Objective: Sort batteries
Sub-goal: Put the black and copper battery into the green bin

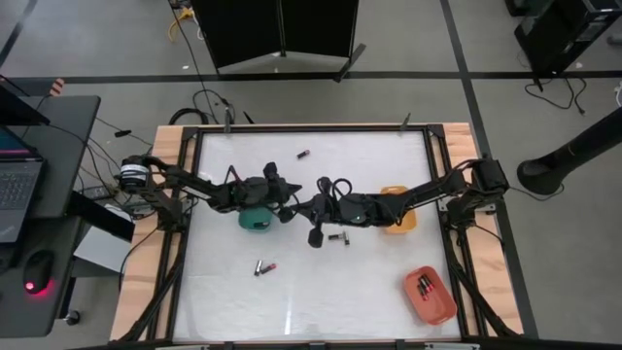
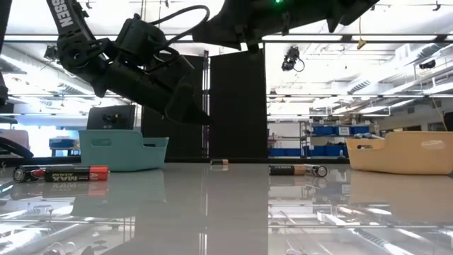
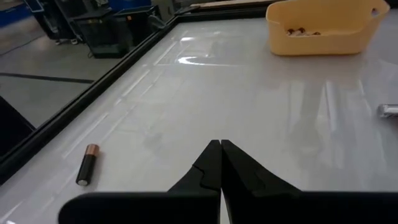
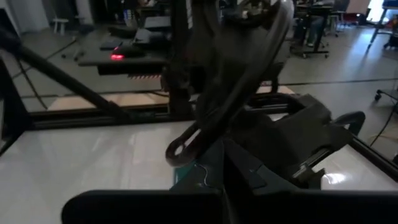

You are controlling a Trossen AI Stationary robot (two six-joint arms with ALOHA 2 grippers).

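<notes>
Left gripper: centre of the high view, just right of the teal tray; fingers pressed together, holding nothing, tips meeting in a point in the left wrist view.
Right gripper: centre of the high view, just right of the left gripper; fingers together, empty.
Batteries on table: one small dark cell upper centre; two cells, one lying across the end of the other, just below the right gripper; a pair lying side by side lower left of centre, one silvery, the other dark with a red end.
Low view detail: black-and-red cell lying flat at left; dark cell with another across its end right of centre.
Left wrist detail: dark cell with copper-coloured end, lower left.
Teal tray: left of centre.
Orange tray: right of centre; contents unclear from above.
Red tray: lower right, holds a few dark cells.
</notes>
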